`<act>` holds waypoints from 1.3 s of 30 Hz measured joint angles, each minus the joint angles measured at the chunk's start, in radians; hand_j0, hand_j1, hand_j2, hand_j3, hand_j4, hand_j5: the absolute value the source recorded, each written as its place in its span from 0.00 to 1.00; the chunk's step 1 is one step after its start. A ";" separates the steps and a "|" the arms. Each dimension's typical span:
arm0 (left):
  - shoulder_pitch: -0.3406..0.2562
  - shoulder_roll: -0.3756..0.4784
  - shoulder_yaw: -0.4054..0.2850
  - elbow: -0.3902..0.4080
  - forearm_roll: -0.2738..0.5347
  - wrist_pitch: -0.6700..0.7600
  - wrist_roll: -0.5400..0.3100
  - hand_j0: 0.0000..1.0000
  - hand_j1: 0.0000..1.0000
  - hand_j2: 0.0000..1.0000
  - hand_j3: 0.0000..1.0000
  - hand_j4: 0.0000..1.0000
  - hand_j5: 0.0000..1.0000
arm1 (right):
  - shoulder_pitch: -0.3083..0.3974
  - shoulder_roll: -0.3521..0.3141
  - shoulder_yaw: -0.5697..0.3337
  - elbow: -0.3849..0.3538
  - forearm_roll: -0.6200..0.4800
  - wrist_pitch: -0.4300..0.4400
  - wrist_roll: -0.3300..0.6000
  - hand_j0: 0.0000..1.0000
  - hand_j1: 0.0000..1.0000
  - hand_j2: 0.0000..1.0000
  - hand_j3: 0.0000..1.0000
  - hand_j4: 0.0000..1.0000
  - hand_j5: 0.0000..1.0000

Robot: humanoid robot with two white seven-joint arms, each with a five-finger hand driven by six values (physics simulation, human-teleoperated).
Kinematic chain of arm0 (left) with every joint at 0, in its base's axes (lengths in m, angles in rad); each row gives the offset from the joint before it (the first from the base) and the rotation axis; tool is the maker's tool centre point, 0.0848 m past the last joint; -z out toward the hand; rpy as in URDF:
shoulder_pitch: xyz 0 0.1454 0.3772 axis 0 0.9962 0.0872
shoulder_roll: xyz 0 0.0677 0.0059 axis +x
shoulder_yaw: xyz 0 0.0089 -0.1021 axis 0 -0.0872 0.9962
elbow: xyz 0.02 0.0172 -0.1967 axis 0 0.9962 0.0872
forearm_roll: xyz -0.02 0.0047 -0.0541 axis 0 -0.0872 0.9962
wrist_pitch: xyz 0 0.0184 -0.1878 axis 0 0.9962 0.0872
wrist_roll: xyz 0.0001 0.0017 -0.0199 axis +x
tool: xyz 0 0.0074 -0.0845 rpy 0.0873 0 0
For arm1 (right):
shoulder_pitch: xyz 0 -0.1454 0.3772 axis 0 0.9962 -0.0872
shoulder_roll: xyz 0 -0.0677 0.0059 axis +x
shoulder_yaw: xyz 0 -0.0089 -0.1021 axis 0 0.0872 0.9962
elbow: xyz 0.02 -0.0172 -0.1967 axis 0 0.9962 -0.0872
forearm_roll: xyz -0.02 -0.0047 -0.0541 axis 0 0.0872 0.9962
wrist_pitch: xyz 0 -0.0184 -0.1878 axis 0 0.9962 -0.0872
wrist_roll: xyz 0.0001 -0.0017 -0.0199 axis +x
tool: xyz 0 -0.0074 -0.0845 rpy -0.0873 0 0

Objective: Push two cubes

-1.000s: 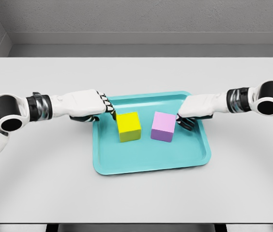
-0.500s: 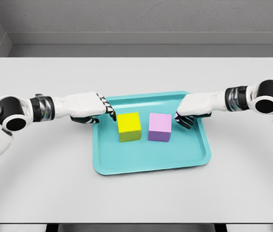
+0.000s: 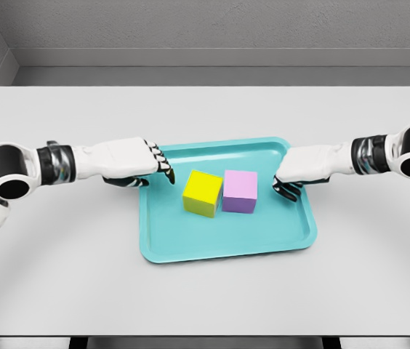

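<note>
A teal tray point(image 3: 190, 251) lies in the middle of a pale grey table point(image 3: 205, 298), and both cubes stand on it, near the tray's centre. The yellow cube point(image 3: 203, 193) is on the left, turned a little so that one corner points toward the camera. The purple cube point(image 3: 240, 191) is on the right, set square to the tray. Their near sides touch or all but touch (the gap, if any, is too fine to make out).

The left hand point(image 3: 134, 162) reaches in from the left and sits at the tray's left rim, palm down. Its fingers point(image 3: 163, 164) point to the right over the rim, loosely extended and holding nothing. They are just beside the yellow cube's upper left edge but apart from it, with a strip of tray floor showing between.

The right hand point(image 3: 301, 171) comes in from the right and rests over the tray's right rim. Its fingers point(image 3: 286, 190) curl downward toward the tray floor, dark fingertips showing, and grasp nothing. It stands clear of the purple cube, with open tray floor between the two.

Behind the table runs a grey wall point(image 3: 219, 25).
</note>
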 measured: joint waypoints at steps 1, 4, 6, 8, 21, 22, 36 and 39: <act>0.002 0.005 -0.001 -0.012 0.003 0.000 0.000 0.65 0.65 0.65 0.65 0.65 0.65 | -0.002 0.001 0.000 0.007 -0.001 0.000 0.000 0.12 0.12 0.12 0.12 0.12 0.12; -0.003 0.014 -0.033 -0.033 0.006 0.000 0.000 0.65 0.65 0.65 0.65 0.65 0.65 | -0.018 0.008 -0.005 0.047 -0.001 0.000 0.000 0.12 0.12 0.12 0.12 0.12 0.12; -0.002 0.017 -0.050 -0.036 0.006 0.000 0.000 0.65 0.65 0.65 0.65 0.65 0.65 | -0.032 0.017 -0.007 0.063 0.000 0.000 0.000 0.12 0.12 0.12 0.12 0.12 0.12; -0.003 0.018 -0.059 -0.032 0.001 0.000 0.000 0.65 0.65 0.65 0.65 0.65 0.65 | -0.051 0.036 -0.009 0.084 0.000 0.000 0.000 0.12 0.12 0.12 0.12 0.12 0.12; -0.009 0.004 -0.084 -0.027 0.002 0.004 0.001 0.64 0.64 0.64 0.64 0.64 0.64 | -0.097 0.138 -0.008 0.148 0.007 0.000 0.000 0.11 0.11 0.11 0.11 0.11 0.11; -0.009 0.003 -0.085 -0.027 0.002 0.004 0.001 0.64 0.64 0.64 0.64 0.64 0.64 | -0.098 0.142 -0.008 0.152 0.007 0.000 0.000 0.11 0.11 0.11 0.11 0.11 0.11; -0.006 -0.020 -0.093 -0.025 -0.002 0.001 0.000 0.64 0.64 0.64 0.64 0.64 0.64 | -0.094 0.167 0.001 0.173 0.011 0.000 0.000 0.11 0.11 0.11 0.11 0.11 0.11; -0.006 -0.013 -0.093 -0.024 0.004 0.000 0.000 0.64 0.64 0.64 0.64 0.64 0.64 | -0.094 0.168 0.002 0.172 0.011 0.000 0.000 0.11 0.11 0.11 0.11 0.11 0.11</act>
